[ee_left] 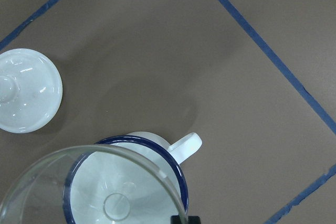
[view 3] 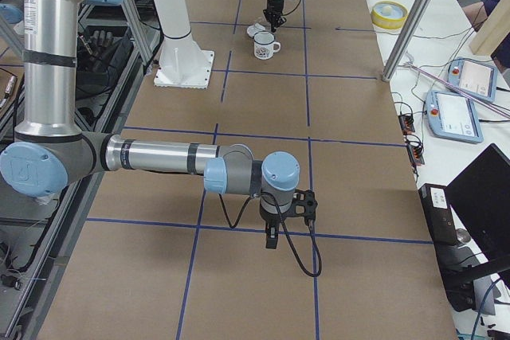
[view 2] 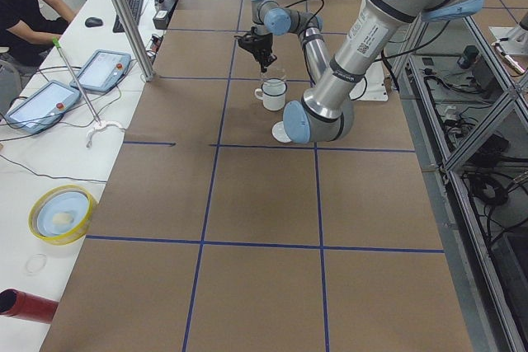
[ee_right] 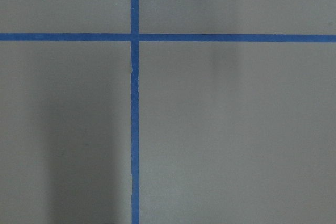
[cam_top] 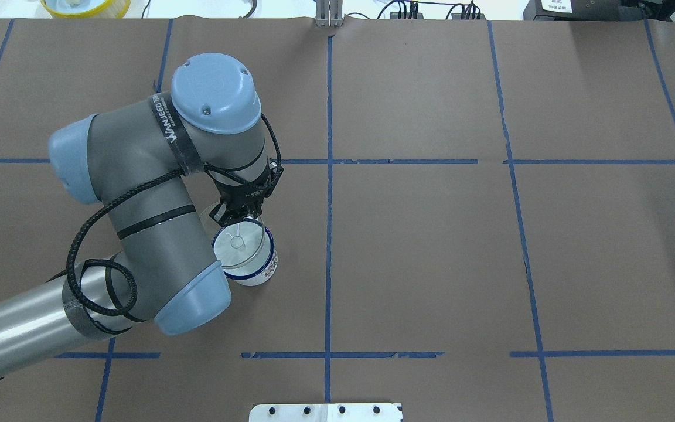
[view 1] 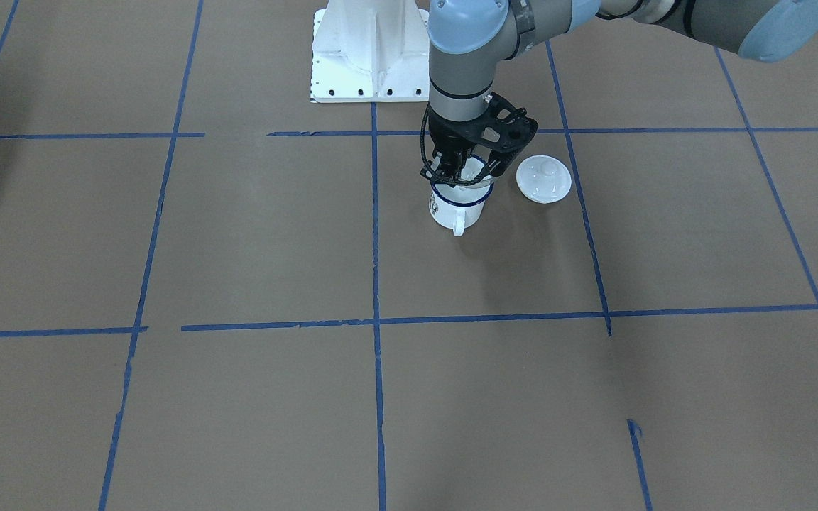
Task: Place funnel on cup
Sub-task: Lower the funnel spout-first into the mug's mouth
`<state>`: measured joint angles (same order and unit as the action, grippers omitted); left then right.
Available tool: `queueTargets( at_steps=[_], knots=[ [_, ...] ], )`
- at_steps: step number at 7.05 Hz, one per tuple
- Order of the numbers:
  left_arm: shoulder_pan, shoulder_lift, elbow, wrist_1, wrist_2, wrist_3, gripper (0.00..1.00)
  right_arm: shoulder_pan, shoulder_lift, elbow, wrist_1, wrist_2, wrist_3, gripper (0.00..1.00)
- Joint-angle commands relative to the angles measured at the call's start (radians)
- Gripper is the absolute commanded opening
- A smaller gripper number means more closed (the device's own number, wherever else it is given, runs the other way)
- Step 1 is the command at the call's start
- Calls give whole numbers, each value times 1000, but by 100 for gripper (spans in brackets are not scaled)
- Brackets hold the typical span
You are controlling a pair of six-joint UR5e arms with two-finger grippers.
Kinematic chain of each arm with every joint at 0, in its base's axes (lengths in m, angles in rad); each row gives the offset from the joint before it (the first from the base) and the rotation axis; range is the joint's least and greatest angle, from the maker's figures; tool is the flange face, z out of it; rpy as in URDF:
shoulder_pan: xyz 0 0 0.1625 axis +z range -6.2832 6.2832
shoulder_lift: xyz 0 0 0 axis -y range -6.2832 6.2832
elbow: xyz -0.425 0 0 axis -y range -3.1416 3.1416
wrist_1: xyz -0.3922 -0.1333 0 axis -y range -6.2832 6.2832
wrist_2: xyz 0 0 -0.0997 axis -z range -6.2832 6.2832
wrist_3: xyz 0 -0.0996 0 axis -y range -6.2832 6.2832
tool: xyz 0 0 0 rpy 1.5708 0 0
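The white cup (view 1: 457,207) with a dark blue rim stands on the brown table, its handle toward the front-facing camera. My left gripper (view 1: 449,170) is shut on the rim of the clear funnel (view 1: 469,174) and holds it over the cup's mouth. In the overhead view the funnel (cam_top: 238,243) covers most of the cup (cam_top: 257,268). In the left wrist view the funnel (ee_left: 105,182) sits just above the cup (ee_left: 185,148), spout inside the mouth; I cannot tell whether they touch. My right gripper (view 3: 271,238) hangs over bare table far away; it is open.
A round white knobbed lid (view 1: 543,179) lies on the table just beside the cup, also in the left wrist view (ee_left: 23,90). The white arm base (view 1: 370,57) stands behind the cup. Blue tape lines cross the table.
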<state>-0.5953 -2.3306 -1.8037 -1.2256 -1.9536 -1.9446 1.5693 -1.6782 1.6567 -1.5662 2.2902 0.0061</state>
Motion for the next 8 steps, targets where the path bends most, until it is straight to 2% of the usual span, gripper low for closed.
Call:
queueTargets(
  at_steps=[1,8],
  knots=[
    [0,0,45,-49,-1,12,0,0,0,0,0,0,0,100],
    [25,13,70,-74,-1,33,0,0,0,0,0,0,0,100]
  ],
)
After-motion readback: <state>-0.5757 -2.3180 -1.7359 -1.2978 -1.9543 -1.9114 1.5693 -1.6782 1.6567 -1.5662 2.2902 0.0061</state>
